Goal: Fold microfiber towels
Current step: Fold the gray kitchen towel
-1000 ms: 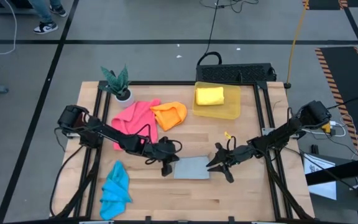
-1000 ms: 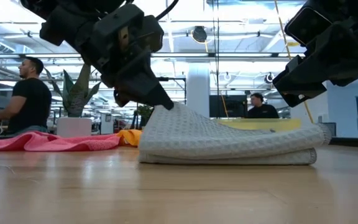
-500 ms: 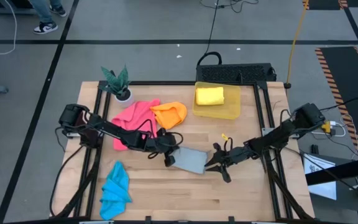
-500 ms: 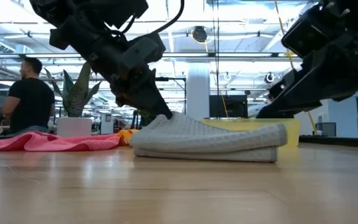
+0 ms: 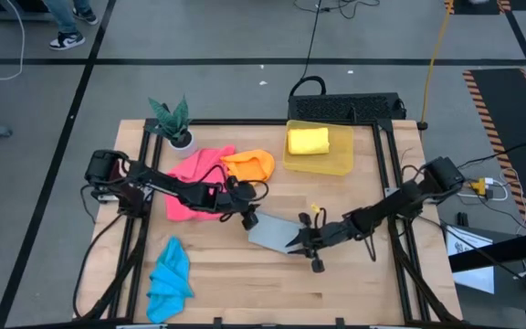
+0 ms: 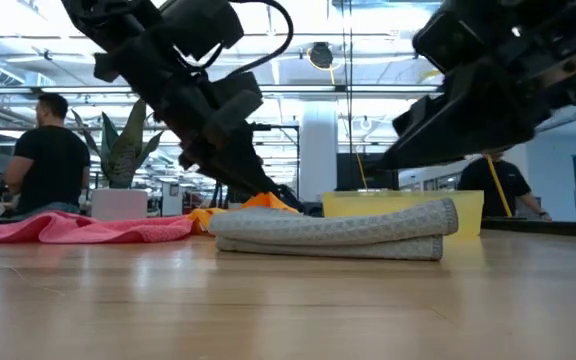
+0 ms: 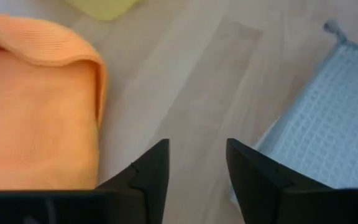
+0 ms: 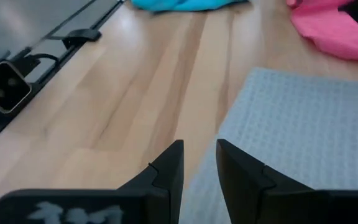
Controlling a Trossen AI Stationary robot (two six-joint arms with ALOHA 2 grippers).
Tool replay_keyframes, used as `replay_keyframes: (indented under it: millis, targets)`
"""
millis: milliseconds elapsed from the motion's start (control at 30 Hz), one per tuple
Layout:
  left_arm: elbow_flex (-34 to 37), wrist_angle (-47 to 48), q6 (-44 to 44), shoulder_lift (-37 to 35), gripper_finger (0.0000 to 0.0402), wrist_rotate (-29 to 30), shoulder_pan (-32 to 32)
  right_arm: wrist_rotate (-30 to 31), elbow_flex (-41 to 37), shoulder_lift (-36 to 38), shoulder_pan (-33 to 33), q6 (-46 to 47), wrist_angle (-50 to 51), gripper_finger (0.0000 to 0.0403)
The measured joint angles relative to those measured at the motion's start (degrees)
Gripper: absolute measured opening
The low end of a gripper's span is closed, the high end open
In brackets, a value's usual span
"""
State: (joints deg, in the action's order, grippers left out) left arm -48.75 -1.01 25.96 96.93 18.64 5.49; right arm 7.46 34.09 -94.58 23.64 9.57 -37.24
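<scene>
The grey towel (image 5: 274,232) is lying folded in a flat stack near the middle of the tabletop (image 5: 354,283), and from where I'm standing it is looking finished or very nearly so. The left hand (image 5: 247,218) is hovering just off its edge with the fingers (image 7: 148,177) standing apart and nothing between them, bare wood showing through the gap. The right hand (image 5: 304,245) is sitting at the towel's opposite edge, its fingers (image 8: 166,171) parted a little over the cloth's border; I cannot tell whether it is pinching the cloth or only resting above it. A yellow towel (image 5: 308,141) is sitting folded inside the yellow bin (image 5: 341,161), so I am judging two as done. Three are waiting: the pink towel (image 5: 194,174) and the orange towel (image 5: 249,168) are lying rumpled and touching each other beside the potted plant (image 5: 173,123), and the blue towel (image 5: 169,279) is lying crumpled near the front left corner. Counting up: five towels, one of each colour, one bin, one plant.
</scene>
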Motion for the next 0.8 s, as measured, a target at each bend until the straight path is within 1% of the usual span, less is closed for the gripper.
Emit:
replay_keyframes:
  millis: [100,167,233,333,400,500,567,633,800]
  targets:
    - [0.28,8.14,2.81,-0.65,0.0167,0.49,0.88,0.05,3.11,-2.79,-0.06,-2.39,-0.04,0.0085]
    - [0.27,11.46,4.69,-0.58,0.0167,0.60,1.78,0.30,5.30,-4.87,-0.45,-3.22,-0.18,0.0085]
    - [1.66,11.88,5.94,-0.49,0.0168,0.00,2.90,2.23,6.74,-6.25,-1.12,-2.57,0.01,0.0085]
    - [5.86,5.70,6.62,0.04,0.0168,-2.93,4.65,6.06,7.97,-7.48,-3.17,1.00,2.52,0.0084]
    - [8.69,-2.69,6.78,0.62,0.0168,-4.91,5.55,6.25,7.87,-7.52,-4.99,3.70,6.08,0.0084]
    - [12.46,-14.13,6.77,2.01,0.0168,-5.03,6.94,6.15,7.87,-7.34,-7.41,7.38,11.82,0.0084]
    - [13.07,-20.30,6.75,4.03,0.0168,-5.03,8.04,6.31,7.84,-6.65,-8.47,8.20,16.09,0.0084]
    - [12.96,-23.70,6.77,5.49,0.0168,-5.67,9.24,7.71,7.86,-5.26,-9.07,8.83,20.45,0.0084]
    - [10.34,-30.95,5.72,10.35,0.0168,-7.19,12.60,16.58,7.84,1.35,-9.16,9.25,33.52,0.0084]
